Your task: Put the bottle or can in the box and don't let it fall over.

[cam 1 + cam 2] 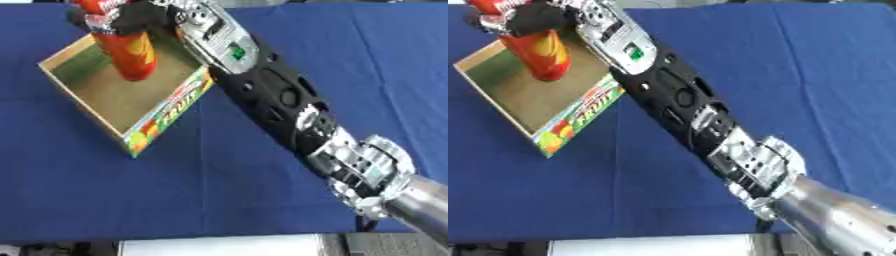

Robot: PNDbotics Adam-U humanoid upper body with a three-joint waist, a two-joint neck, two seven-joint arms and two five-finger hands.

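Left eye view: one can (127,52) — red w/ a yellow-orange patch — is seen standing inside one open cardboard box (166,112). The can's long axis is close to vertical, base down on the box floor toward the far end, top pointing up and leaning slightly toward the view's upper left. The top is partly covered by the right hand (131,17), whose dark fingers are curled round the can's upper part; it is gripped there. The right arm (280,95) is run diagonally from the lower right corner up to the box, black shell w/ silver joints. The box is set askew on one blue tablecloth (262,200); its near long wall carries fruit print in green, yellow and orange. Box interior is plain brown, w/ a greenish patch at the left.

Right eye view: same count — one can (540,55), one box (579,112), one arm. The can is shown upright, base on the box floor near the far wall, body clear of the printed wall. The right hand (535,17) is closed over the can's top. The left hand is not shown in either view. A white strip (649,247) is visible along the near table edge.
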